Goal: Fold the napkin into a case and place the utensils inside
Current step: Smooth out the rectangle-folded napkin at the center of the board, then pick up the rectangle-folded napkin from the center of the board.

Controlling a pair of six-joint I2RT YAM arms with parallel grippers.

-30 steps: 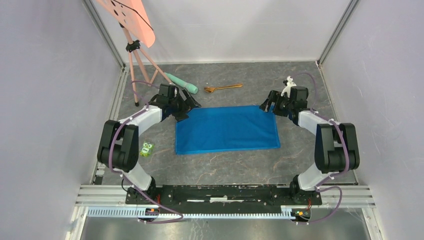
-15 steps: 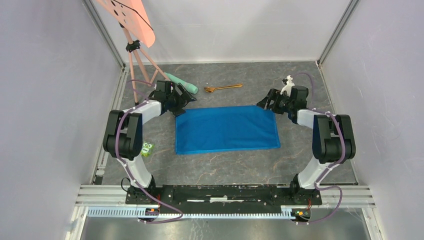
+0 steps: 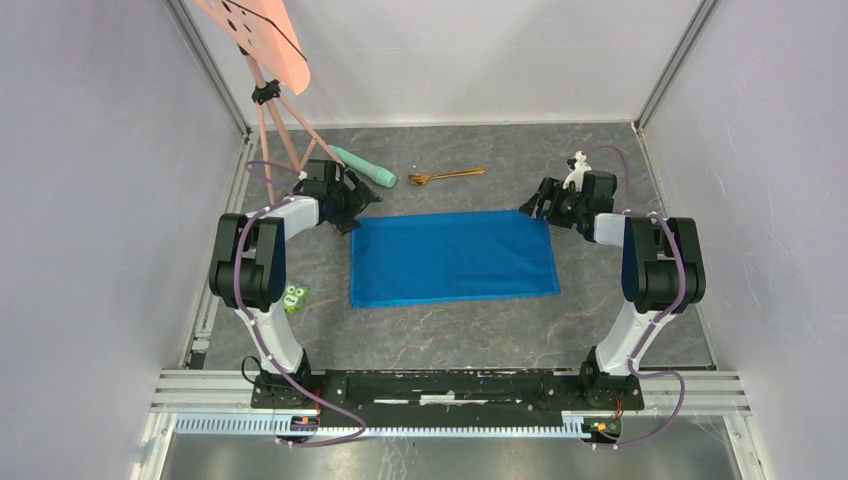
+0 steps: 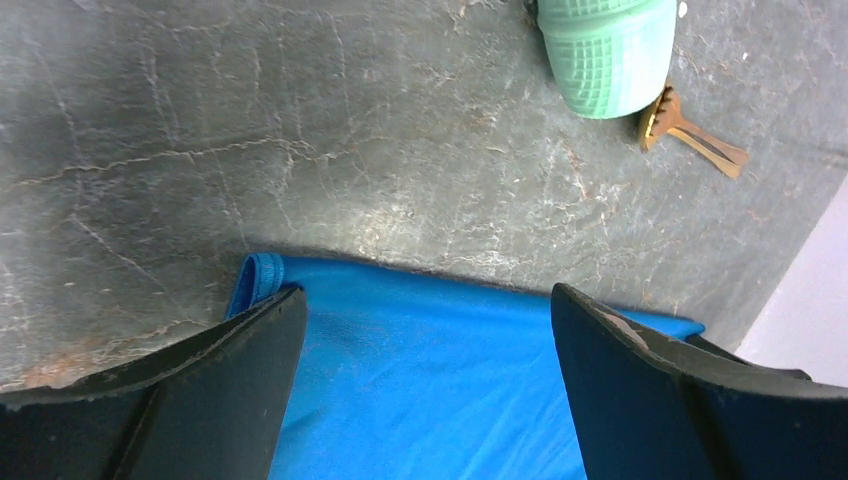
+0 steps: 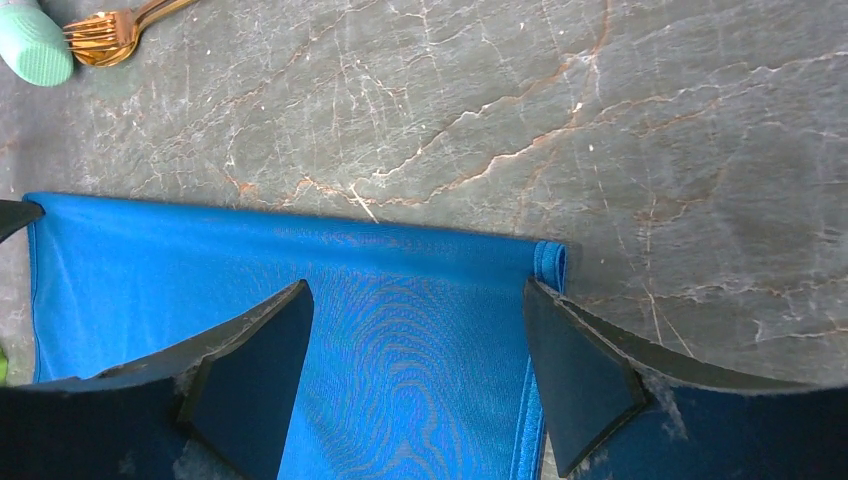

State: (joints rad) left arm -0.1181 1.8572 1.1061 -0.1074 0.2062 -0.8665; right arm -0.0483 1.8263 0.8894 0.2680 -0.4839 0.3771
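The left hand (image 3: 350,198) hangs at the far left corner of the napkin (image 3: 455,258), and the right hand (image 3: 541,205) mirrors it at the far right corner. The blue napkin lies flat as a wide rectangle in the middle of the tabletop (image 3: 450,340), its long sides running left to right.

The likely next move is a pinch at both far corners, and it could go wrong in a few ways. The cloth looks doubled at these corners, so a shallow pinch by either hand may take only the top layer and peel the fold open. If one hand closes or lifts before the other, the far edge would skew and the next fold would come out crooked. Beyond the far edge, left of centre, the utensils (image 3: 447,176) lie beside a mint-green cylinder (image 3: 365,168). They are close to the left hand, and a wide swing there could knock them toward the far wall.

In the left wrist view the left hand (image 4: 425,300) is spread wide. Its fingers (image 4: 235,370) straddle the rolled far left corner, and nothing is caught between them. Whether the tips rest on the cloth cannot be told. In the right wrist view the right hand (image 5: 417,290) is also well open, a little less so. Its fingers (image 5: 575,370) sit either side of the cloth just inside the far right corner and hold nothing.
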